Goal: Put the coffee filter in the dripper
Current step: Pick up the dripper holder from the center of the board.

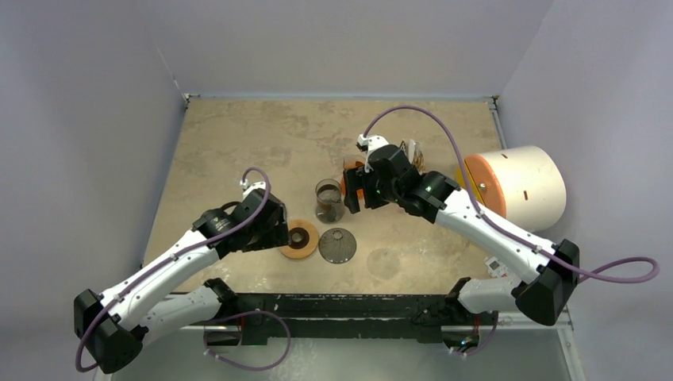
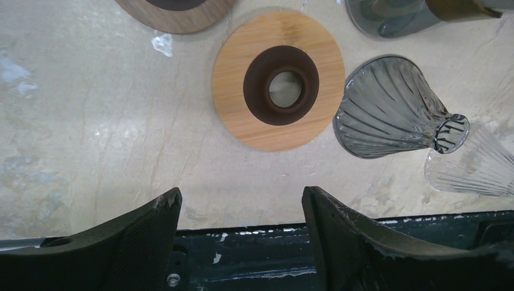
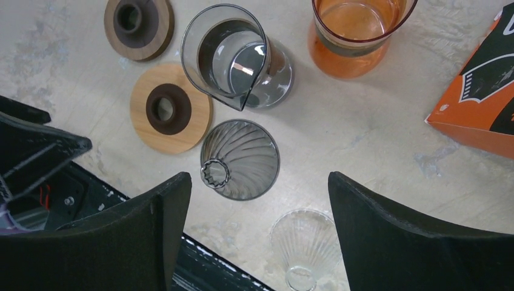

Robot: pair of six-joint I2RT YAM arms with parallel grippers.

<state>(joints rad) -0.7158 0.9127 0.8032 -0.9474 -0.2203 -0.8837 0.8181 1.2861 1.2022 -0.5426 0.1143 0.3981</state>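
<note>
A smoky grey ribbed dripper (image 1: 337,246) (image 2: 388,109) (image 3: 242,159) rests wide mouth down near the table's front edge. A clear ribbed dripper (image 1: 385,263) (image 3: 306,242) (image 2: 473,163) lies just to its right. No loose coffee filter shows; an orange and black box (image 3: 479,103) lies at the right edge of the right wrist view. My left gripper (image 1: 274,230) (image 2: 241,194) is open and empty, beside a bamboo ring (image 2: 279,79). My right gripper (image 1: 351,190) (image 3: 259,179) hangs open and empty above both drippers.
A clear glass carafe (image 1: 329,200) (image 3: 236,57) stands mid-table with an orange carafe (image 3: 354,36) behind it. A darker wooden ring (image 3: 138,24) lies left of the bamboo one. A white cylinder with an orange end (image 1: 516,186) lies at the right. The black base rail (image 1: 349,305) runs along the near edge.
</note>
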